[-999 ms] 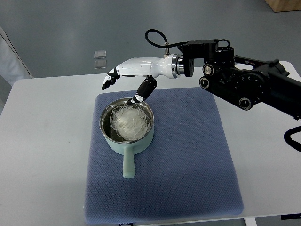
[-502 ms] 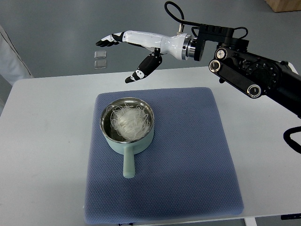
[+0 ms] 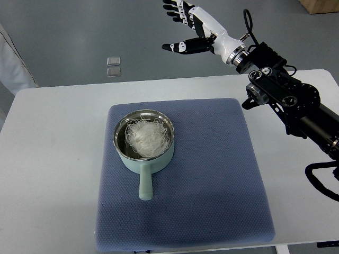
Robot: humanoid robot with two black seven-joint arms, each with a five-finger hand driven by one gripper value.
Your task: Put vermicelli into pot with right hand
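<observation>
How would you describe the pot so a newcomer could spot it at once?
On the white table lies a blue quilted mat. At the mat's upper left stands the pale green pot with a steel interior, its handle pointing toward the near edge. It alone holds the white tangled vermicelli.

The mat point(image 3: 212, 180) lies on the worktop point(image 3: 53, 159). On the mat's left part sits the pot point(image 3: 143, 142), its handle pointing toward me, with the vermicelli point(image 3: 144, 134) inside it. My right hand point(image 3: 193, 26) hangs behind the pot, well apart, to its right.
</observation>
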